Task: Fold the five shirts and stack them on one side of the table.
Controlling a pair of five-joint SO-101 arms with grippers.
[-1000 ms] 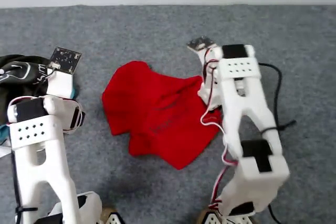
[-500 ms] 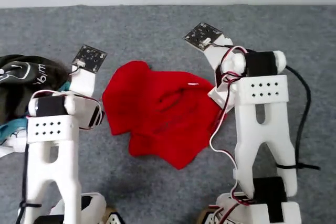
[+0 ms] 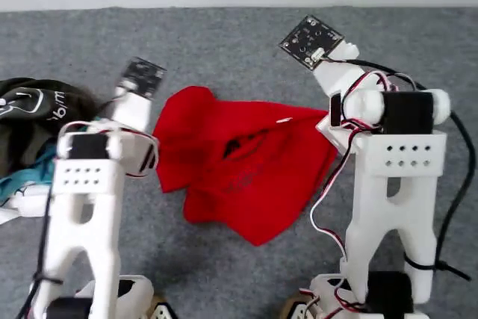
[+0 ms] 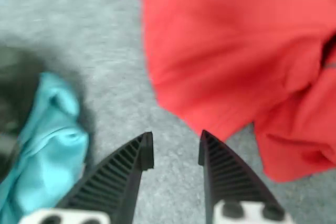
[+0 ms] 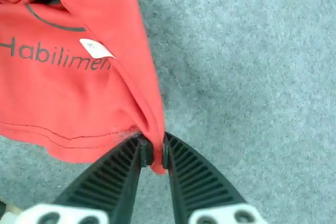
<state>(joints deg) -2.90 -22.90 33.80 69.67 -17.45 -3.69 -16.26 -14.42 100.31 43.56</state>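
Left wrist view: red shirt (image 4: 236,40) blurred, cropped; teal shirt (image 4: 52,140) cropped too. High view: black shirt (image 3: 37,102) cropped; right arm (image 3: 396,177) covers red shirt's edge.

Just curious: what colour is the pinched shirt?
It's a red shirt, clearest in right wrist view.

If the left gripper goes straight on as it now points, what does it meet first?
Probably the near edge of the red shirt, beyond the left gripper; depth is unclear, so the grey table cover may come first.

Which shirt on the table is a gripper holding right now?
The red shirt, its edge pinched by the right gripper; the turquoise shirt and black shirt lie loose.
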